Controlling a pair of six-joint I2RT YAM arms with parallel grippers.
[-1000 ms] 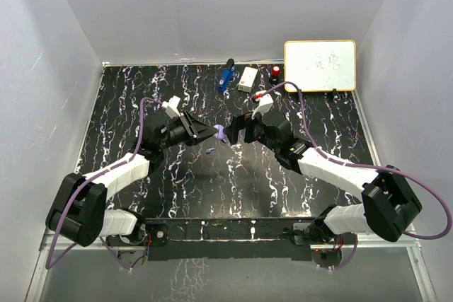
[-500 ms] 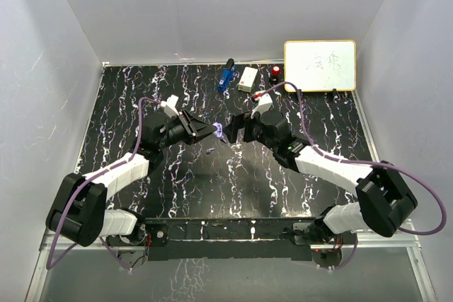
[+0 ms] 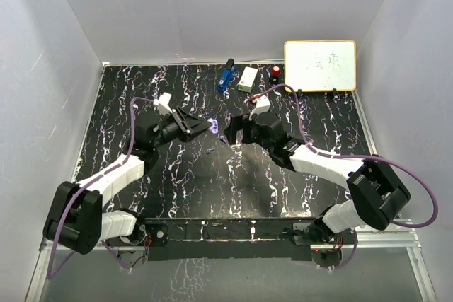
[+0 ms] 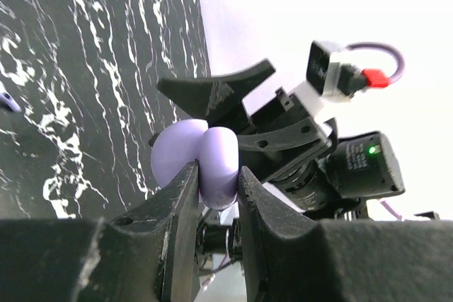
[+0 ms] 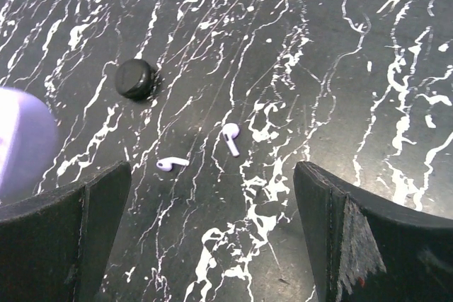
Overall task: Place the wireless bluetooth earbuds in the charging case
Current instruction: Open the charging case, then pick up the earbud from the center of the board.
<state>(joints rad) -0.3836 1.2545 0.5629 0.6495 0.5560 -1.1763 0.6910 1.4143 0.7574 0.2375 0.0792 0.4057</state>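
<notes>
My left gripper [image 3: 209, 126] is shut on a lavender charging case [image 3: 214, 127] and holds it above the black marbled table. In the left wrist view the fingers [image 4: 185, 196] pinch the case [image 4: 212, 164], which shows two rounded lobes. My right gripper [image 3: 230, 133] is open and empty, right beside the case. In the right wrist view its wide jaws [image 5: 212, 182] frame two lavender earbuds [image 5: 231, 138] [image 5: 172, 163] lying on the table, with a small black rounded piece [image 5: 134, 78] farther off. The case shows blurred at that view's left edge [image 5: 21, 143]. Both earbuds show in the top view [image 3: 210, 151].
At the table's far edge lie a blue gadget [image 3: 226, 76], a small white box [image 3: 248, 79], a red-topped item [image 3: 275, 71] and a whiteboard [image 3: 320, 65]. White walls enclose the table on three sides.
My left gripper has lifted the case and drawn it slightly back and up. My right gripper has moved down a little. The earbuds on the table have not moved.
</notes>
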